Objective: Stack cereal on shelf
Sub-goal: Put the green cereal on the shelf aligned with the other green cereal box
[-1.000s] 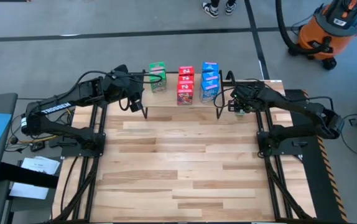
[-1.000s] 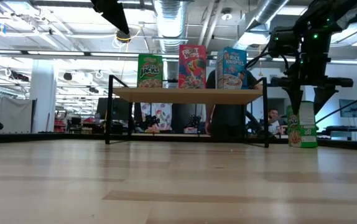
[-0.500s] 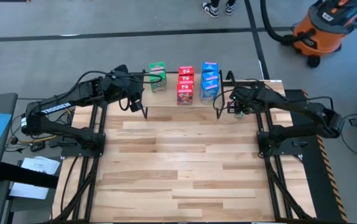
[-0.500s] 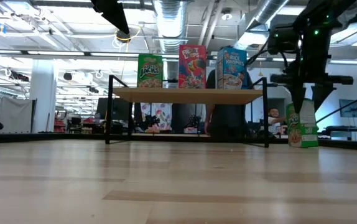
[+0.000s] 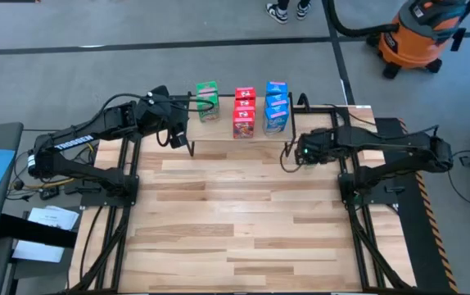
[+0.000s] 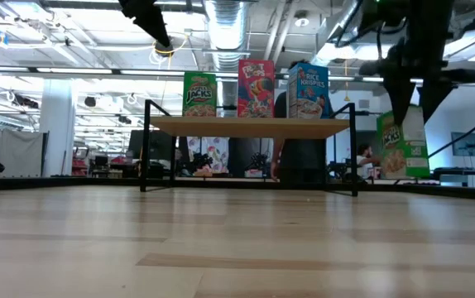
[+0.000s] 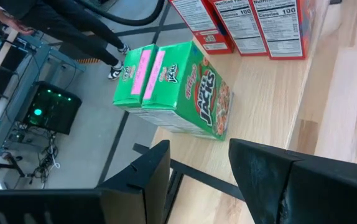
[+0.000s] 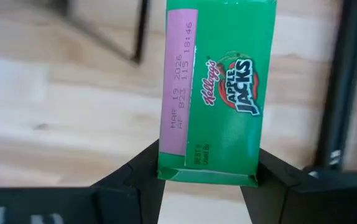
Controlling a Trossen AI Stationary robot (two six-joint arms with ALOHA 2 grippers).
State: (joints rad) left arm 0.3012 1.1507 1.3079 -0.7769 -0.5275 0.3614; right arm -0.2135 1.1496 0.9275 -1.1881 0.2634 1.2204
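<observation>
The shelf (image 5: 239, 123) stands at the table's far edge with green (image 5: 207, 101), red (image 5: 245, 111) and blue (image 5: 276, 105) cereal boxes upright on its wooden top (image 6: 250, 126). My right gripper (image 8: 206, 180) is shut on another green box (image 6: 403, 145), to the right of the shelf and above the table. My left gripper (image 7: 197, 168) is open and empty, up beside the shelf's left end (image 5: 173, 131), looking at the green boxes on the shelf (image 7: 178, 87). My right gripper pinches the green box's top end (image 8: 209, 168) between its two fingers (image 8: 142, 174), one on each long side of the top panel. The fingers come from above, pointing down. The box hangs upright below them, lifted clear of the table.
The shelf's thin black legs (image 6: 354, 149) stand close to the held box. The slatted tabletop (image 5: 243, 213) stretches toward the near edge. An orange vacuum (image 5: 419, 37) and a person's feet (image 5: 288, 10) are on the floor beyond the table.
My right gripper has risen with the green box, lifting it off the table where it stood, and has come a little toward the table's near edge and left. The box stays upright.
</observation>
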